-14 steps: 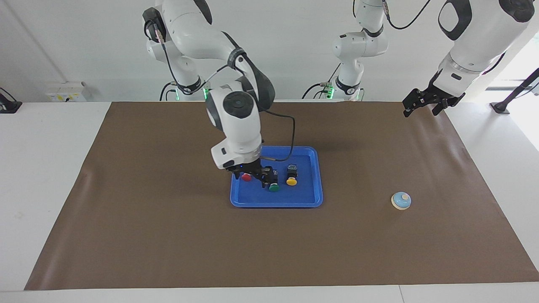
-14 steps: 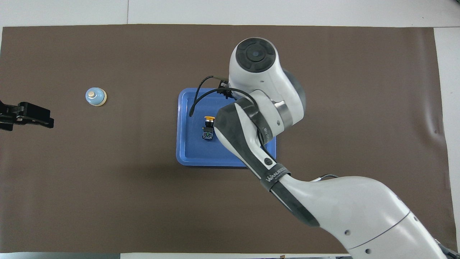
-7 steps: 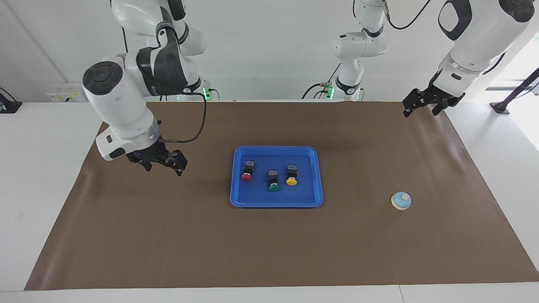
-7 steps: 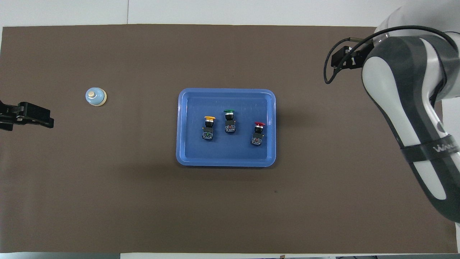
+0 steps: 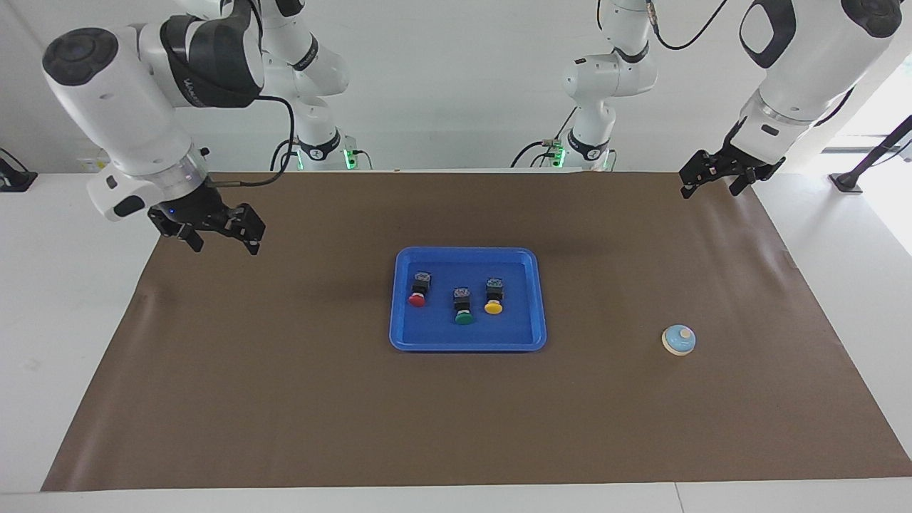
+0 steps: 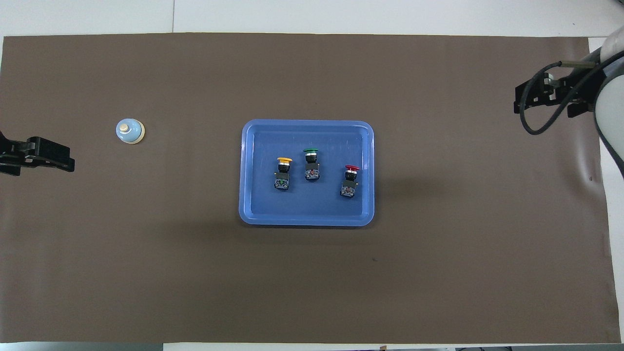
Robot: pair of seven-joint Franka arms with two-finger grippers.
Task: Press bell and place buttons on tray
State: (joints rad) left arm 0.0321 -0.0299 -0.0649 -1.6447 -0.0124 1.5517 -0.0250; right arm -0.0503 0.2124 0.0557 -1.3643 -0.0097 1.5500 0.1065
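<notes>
With 3 buttons [image 5: 456, 298] on tray [image 5: 539, 299], right claw [image 5: 214, 231] has withdrawn.

Glossy plastic tray [image 5: 539, 299], matt table cover [image 5: 285, 399]

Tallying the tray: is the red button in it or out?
In. The red button lies on the tray floor, inside the rim, beside the green button.

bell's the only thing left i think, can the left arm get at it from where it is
Probably yes: the bell sits alone on the brown mat toward the left arm's end, and the left gripper hangs above that end with nothing between.
</notes>
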